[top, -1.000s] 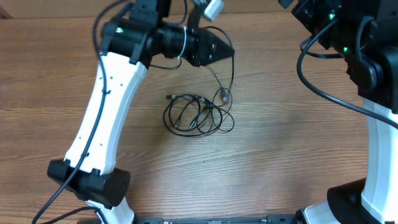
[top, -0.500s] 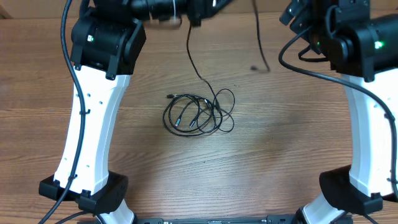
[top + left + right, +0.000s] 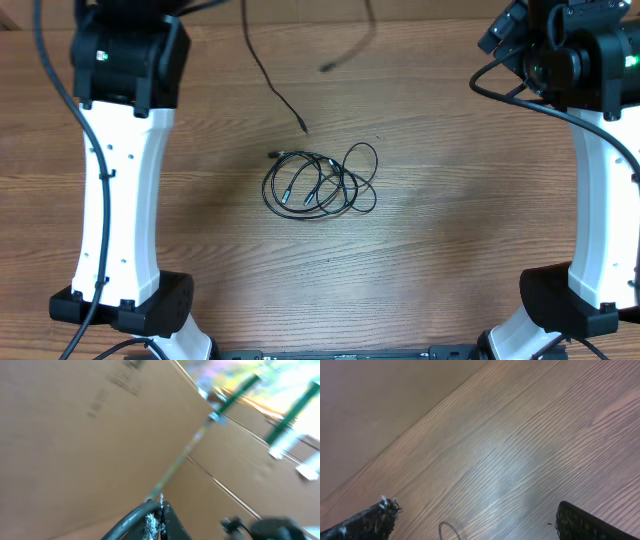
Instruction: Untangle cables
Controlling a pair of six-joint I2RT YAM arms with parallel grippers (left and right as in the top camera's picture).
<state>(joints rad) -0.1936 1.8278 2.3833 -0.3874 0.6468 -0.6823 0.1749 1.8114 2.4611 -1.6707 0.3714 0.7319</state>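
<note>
While one strand hangs free, most of the job is left. Table lies under the bundle, bare wood around it. Left arm stands well left of the bundle, right arm well right of it, neither over it.

Bundle: thin black cables in overlapping loops, flat on the wood, knotted together, nothing touching it. Short end pokes out at its upper left.

Strand: one thin cable in the air, up-left of the bundle, running out of the overhead's top edge. It is apart from the bundle. Its plug dangles just above the bundle's upper-left end, not touching.

Left gripper: out of the overhead view. In the wrist view the fingers are pressed together, pointed at cardboard away from the bundle. It most likely pinches the strand, though the grip itself is blurred.

Right gripper: jaws wide apart, empty, over bare wood to the right of the bundle.

Progress, my call: early. One cable is out, the rest need pulling apart one by one.
</note>
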